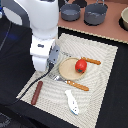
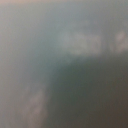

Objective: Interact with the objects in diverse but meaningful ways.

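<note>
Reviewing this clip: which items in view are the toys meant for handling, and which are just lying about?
For the job:
- red tomato-like ball, on the plate
- dark brown sausage-like stick, on the mat
- white-and-blue fish-like piece, on the mat

Lying about:
- round tan plate
- wooden-handled knife
- wooden-handled fork
- two grey pots on the brown tabletop

The wrist view is too blurred to add anything.

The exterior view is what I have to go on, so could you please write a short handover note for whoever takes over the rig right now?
Gripper: partly hidden behind the arm's wrist over the mat's near-left part; open or shut cannot be told. The wrist view is only blur.
Red tomato-like ball sits on the round tan plate.
Dark brown sausage-like stick lies on the placemat, toward the exterior view's left.
White-and-blue fish-like piece lies near the mat's front edge.
Light blue carton block: not visible.
Fork and knife flank the plate.
Left: the stick and fish remain free to handle.
</note>
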Tool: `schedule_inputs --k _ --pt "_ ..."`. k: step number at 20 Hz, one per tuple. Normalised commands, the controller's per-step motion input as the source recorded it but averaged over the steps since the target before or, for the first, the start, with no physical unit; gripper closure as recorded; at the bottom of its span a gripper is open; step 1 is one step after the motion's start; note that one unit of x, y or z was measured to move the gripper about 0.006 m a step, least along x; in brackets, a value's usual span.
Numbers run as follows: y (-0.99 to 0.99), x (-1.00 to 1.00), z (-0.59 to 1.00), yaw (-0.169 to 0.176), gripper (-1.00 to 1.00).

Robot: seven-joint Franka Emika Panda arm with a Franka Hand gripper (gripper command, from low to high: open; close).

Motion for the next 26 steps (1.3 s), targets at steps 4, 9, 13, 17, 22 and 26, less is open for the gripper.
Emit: schedule_inputs --k 4,9,13,17,22,26 --pt "0.29 -0.03 0.52 0.005 1.0" --pt "0.81 0.09 1.0 0.063 1.0" --pt "0.89 0.34 1.0 0.047 1.0" --pt "0.93 0.48 0.77 0.06 1.0" --pt "0.84 0.48 0.24 0.083 1.0" --pt "0.36 0.17 -0.49 0.084 1.0"
